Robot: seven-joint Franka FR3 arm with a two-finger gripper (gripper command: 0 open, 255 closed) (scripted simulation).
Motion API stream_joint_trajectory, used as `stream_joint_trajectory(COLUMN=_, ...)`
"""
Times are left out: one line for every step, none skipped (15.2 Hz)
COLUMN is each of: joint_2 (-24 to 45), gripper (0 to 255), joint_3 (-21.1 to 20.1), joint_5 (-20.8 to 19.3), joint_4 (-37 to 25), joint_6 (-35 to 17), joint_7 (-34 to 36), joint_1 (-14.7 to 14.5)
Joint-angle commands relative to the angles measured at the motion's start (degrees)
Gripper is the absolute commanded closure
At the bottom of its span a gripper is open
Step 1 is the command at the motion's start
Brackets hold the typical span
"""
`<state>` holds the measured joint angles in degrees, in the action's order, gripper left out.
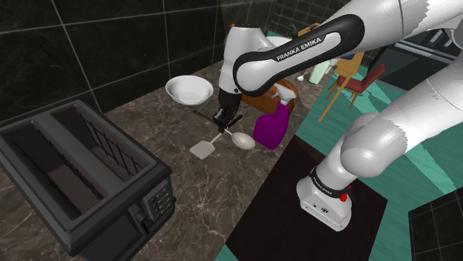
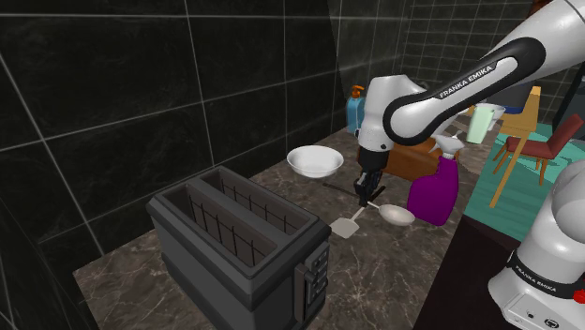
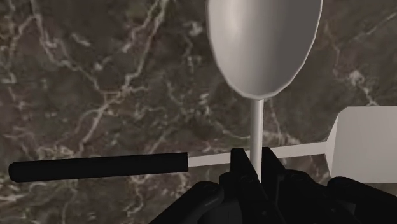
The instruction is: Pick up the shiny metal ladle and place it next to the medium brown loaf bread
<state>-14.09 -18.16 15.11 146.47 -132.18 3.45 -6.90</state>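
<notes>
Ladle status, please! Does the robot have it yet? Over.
Gripper shut on ladle handle. Ladle bowl down near the counter, beside purple spray bottle. Spatula lies crossways under the handle, right at the grip.

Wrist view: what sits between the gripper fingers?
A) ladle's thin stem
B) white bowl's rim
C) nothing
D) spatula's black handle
A: the thin stem of the ladle runs straight out from between the two fingers of the gripper, which clasp it, while the spatula lies crosswise on the counter beyond.

White Franka arm [image 1: 386, 141] with dark joints, black "FRANKA EMIKA" band [image 1: 300, 46], all-black hand [image 1: 220, 126].
</notes>
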Motion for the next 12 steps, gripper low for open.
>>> stream_joint_trajectory(joint_2=0.0, gripper=255, joint_3=0.0, joint_5=0.0, joint_4=0.0, joint_6=0.0, joint_7=0.0, joint_1=0.0)
stream_joint_trajectory(joint_2=0.0, gripper=0, joint_3=0.0, joint_5=0.0, joint_4=0.0, joint_6=0.0, joint_7=0.0, joint_1=0.0)
stream_joint_trajectory(joint_2=0.0, gripper=0, joint_3=0.0, joint_5=0.0, joint_4=0.0, joint_6=0.0, joint_7=0.0, joint_1=0.0)
stream_joint_trajectory(joint_2=0.0, gripper=0, joint_3=0.0, joint_5=0.0, joint_4=0.0, joint_6=0.0, joint_7=0.0, joint_1=0.0)
stream_joint_trajectory(joint_2=0.0, gripper=0, joint_3=0.0, joint_5=0.0, joint_4=0.0, joint_6=0.0, joint_7=0.0, joint_1=0.0)
stream_joint_trajectory(joint_2=0.0, gripper=0, joint_3=0.0, joint_5=0.0, joint_4=0.0, joint_6=0.0, joint_7=0.0, joint_1=0.0)
stream_joint_trajectory(joint_2=0.0, gripper=0, joint_3=0.0, joint_5=0.0, joint_4=0.0, joint_6=0.0, joint_7=0.0, joint_1=0.0)
stream_joint_trajectory(joint_2=-1.4, gripper=0, joint_3=0.3, joint_5=-0.1, joint_4=-0.9, joint_6=2.2, joint_7=0.0, joint_1=0.1)
stream_joint_trajectory(joint_2=-2.6, gripper=0, joint_3=0.7, joint_5=-0.2, joint_4=-1.8, joint_6=4.5, joint_7=-0.1, joint_1=0.2)
stream_joint_trajectory(joint_2=-3.8, gripper=0, joint_3=1.0, joint_5=-0.3, joint_4=-2.8, joint_6=6.7, joint_7=-0.1, joint_1=0.3)
stream_joint_trajectory(joint_2=-4.6, gripper=0, joint_3=1.3, joint_5=-0.5, joint_4=-3.7, joint_6=8.4, joint_7=-0.1, joint_1=0.4)
stream_joint_trajectory(joint_2=-4.6, gripper=0, joint_3=1.3, joint_5=-0.5, joint_4=-3.7, joint_6=8.4, joint_7=-0.1, joint_1=0.4)
